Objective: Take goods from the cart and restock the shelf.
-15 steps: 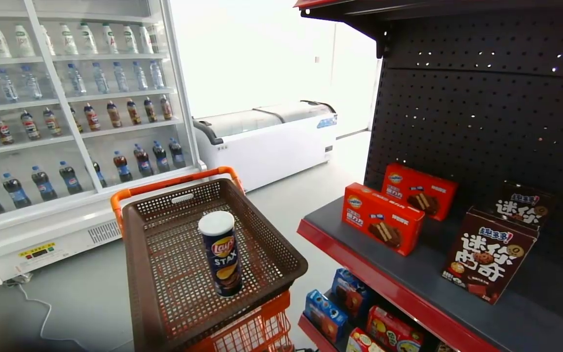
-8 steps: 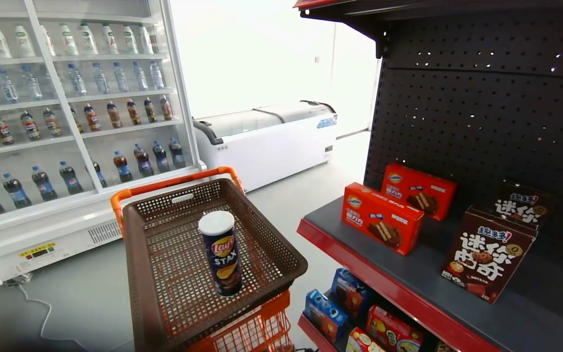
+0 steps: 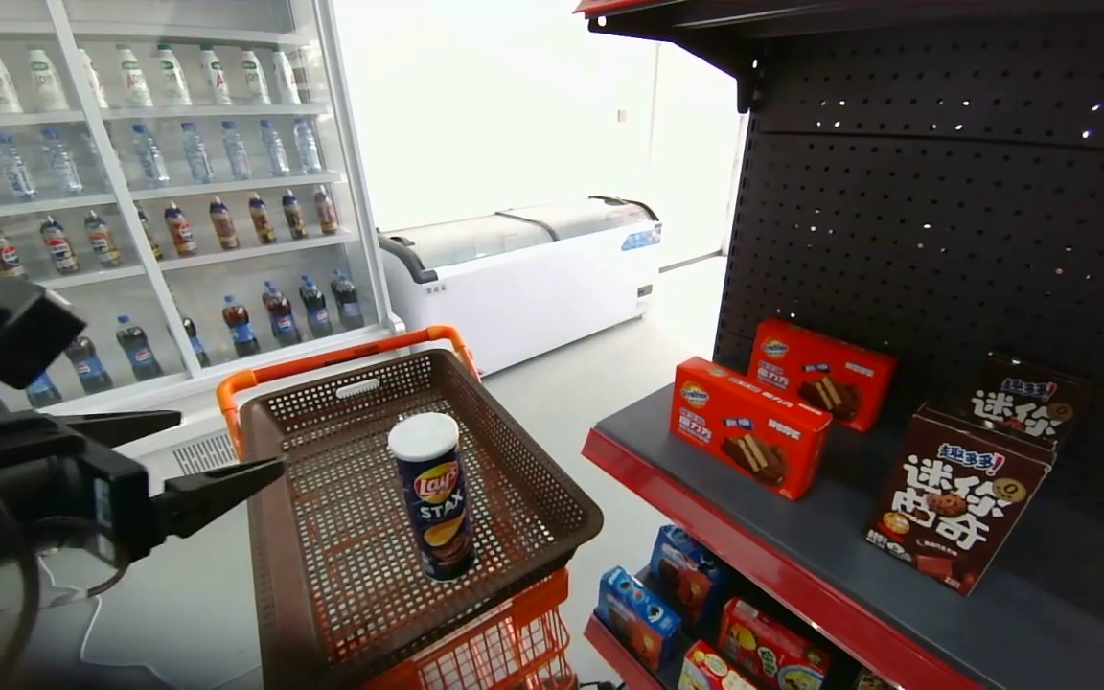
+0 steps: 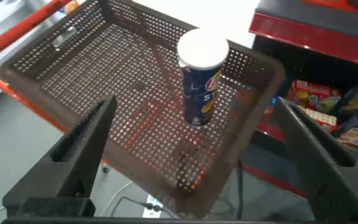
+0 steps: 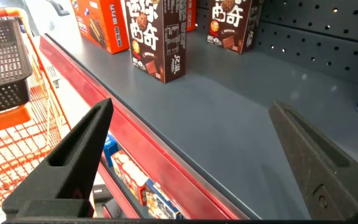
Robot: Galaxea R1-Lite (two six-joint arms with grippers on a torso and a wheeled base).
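Chips can: 1, upright, white lid on, stood inside brown basket atop orange cart.
Left pincer: 1, released, fingers spread wide, grasping nothing; at 9 o'clock of can, by basket rim, apart from can.
Right pincer: 1, released, empty, above bare stretch of shelf.
Shelf: at 3 o'clock of cart.
Red boxes: 2, front red box, rear red box.
Brown boxes: 2, upright, front brown box, rear brown box; at 3 o'clock of red pair.
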